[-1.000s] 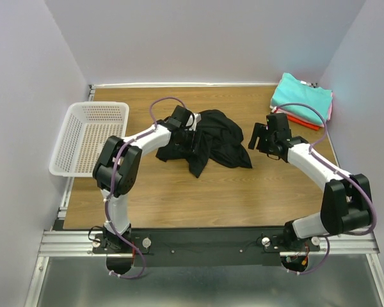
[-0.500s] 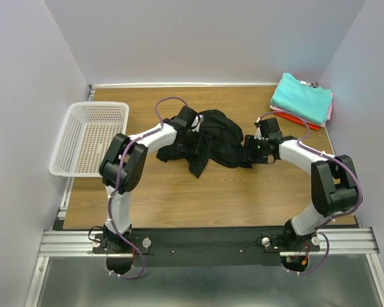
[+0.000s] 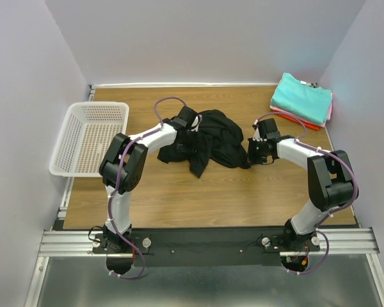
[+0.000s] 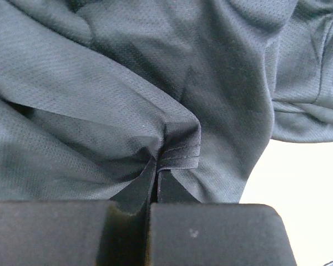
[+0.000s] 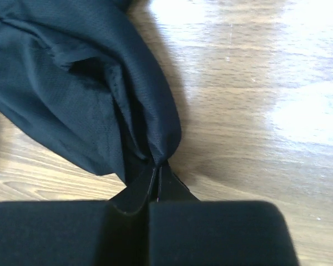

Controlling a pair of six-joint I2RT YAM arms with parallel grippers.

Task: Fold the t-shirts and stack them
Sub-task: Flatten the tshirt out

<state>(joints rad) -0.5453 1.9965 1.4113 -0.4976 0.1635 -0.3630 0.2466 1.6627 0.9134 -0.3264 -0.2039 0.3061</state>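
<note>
Your left gripper (image 4: 156, 176) pinches a hemmed fold of the crumpled black t-shirt (image 3: 219, 137) at mid-table (image 3: 179, 192), while your right gripper (image 5: 157, 170) is clamped tight on its right edge. The folded teal t-shirt (image 3: 302, 97) lies at the far right corner.

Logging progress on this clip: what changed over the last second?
The right claw moved left to the right edge of the black tee and shut on it. The left claw closed on the tee; the folded stack and basket did not move.
</note>
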